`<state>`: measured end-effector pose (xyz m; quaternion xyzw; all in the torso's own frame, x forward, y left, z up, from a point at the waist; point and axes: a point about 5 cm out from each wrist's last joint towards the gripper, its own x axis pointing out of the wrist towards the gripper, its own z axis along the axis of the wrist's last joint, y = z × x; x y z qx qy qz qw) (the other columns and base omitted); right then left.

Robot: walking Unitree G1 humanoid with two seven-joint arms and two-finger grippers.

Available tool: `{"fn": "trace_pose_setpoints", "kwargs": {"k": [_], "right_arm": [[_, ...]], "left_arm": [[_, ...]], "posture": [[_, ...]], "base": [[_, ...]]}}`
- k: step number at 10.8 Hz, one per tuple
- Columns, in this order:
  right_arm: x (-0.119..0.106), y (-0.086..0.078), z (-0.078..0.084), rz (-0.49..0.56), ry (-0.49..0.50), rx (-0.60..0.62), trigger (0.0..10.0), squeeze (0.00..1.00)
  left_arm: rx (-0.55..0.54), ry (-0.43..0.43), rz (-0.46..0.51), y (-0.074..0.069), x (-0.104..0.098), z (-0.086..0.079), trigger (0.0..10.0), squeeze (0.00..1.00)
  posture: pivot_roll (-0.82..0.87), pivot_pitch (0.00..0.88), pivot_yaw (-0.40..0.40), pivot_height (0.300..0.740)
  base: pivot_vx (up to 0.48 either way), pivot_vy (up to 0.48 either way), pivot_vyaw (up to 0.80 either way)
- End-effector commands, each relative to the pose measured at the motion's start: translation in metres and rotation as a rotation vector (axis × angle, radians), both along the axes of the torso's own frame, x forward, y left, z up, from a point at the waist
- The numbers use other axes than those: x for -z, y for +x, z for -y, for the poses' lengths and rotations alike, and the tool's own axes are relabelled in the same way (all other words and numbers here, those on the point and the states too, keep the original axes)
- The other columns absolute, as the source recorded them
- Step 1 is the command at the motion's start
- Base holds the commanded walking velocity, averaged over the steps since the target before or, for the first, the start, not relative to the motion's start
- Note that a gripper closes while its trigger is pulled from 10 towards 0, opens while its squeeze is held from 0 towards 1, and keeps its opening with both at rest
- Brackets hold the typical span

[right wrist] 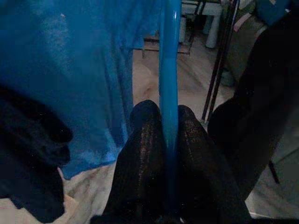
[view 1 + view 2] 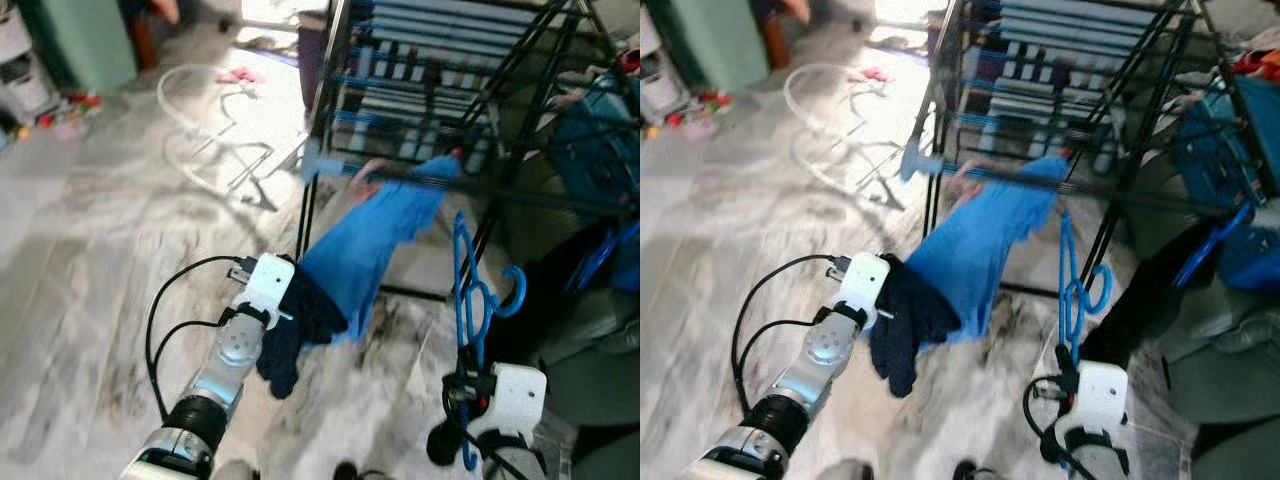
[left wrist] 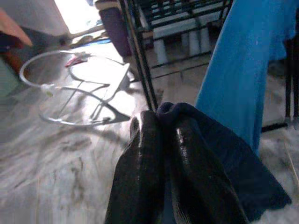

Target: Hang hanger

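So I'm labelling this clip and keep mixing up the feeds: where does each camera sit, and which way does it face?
Left eye: on the head, looking forward and down at the drying rack; both silver arms show.
Right eye: beside it, same scene.
Left wrist: looks along the left gripper, fingers pinching dark cloth of the blue garment.
Right wrist: looks along the right gripper, fingers clamping the blue hanger.
Shared: both wrist views show the blue garment.

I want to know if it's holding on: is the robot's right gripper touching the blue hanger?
Touching. The right wrist view shows the right gripper with both fingers pressed against the blue hanger.
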<state>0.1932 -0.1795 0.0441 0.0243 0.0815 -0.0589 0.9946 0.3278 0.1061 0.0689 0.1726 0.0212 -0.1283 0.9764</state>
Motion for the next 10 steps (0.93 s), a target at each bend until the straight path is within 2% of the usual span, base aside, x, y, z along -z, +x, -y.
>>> {"fn": "trace_pose_setpoints", "kwargs": {"k": [1,3,4,6,10], "right_arm": [[0.001,-0.003,0.004,-0.009,-0.006,0.013,10.0,0.00],[0.000,-0.002,0.003,-0.003,0.000,0.001,10.0,0.00],[-0.004,0.003,0.001,0.023,0.044,0.003,10.0,0.00],[-0.009,0.011,-0.003,0.039,0.040,-0.007,10.0,0.00],[-0.007,0.011,-0.003,0.038,0.038,-0.012,10.0,0.00]], "left_arm": [[0.007,0.003,0.005,0.000,-0.001,0.003,10.0,0.00],[0.001,0.002,0.003,0.000,-0.001,0.003,10.0,0.00],[-0.002,0.004,-0.002,0.000,0.000,0.002,10.0,0.00],[-0.002,-0.002,-0.006,0.000,0.000,0.003,10.0,0.00],[-0.015,-0.004,0.006,0.002,-0.003,0.002,10.0,0.00]], "posture": [[0.08,0.091,-0.078,0.740],[0.08,0.094,-0.080,0.740],[0.08,0.095,-0.080,0.740],[0.08,0.089,-0.080,0.740],[0.09,0.084,-0.083,0.740]], "base": [[-0.322,0.000,0.00],[-0.324,0.000,0.00],[-0.311,0.000,0.00],[-0.296,0.000,0.00],[-0.275,0.000,0.00]]}}
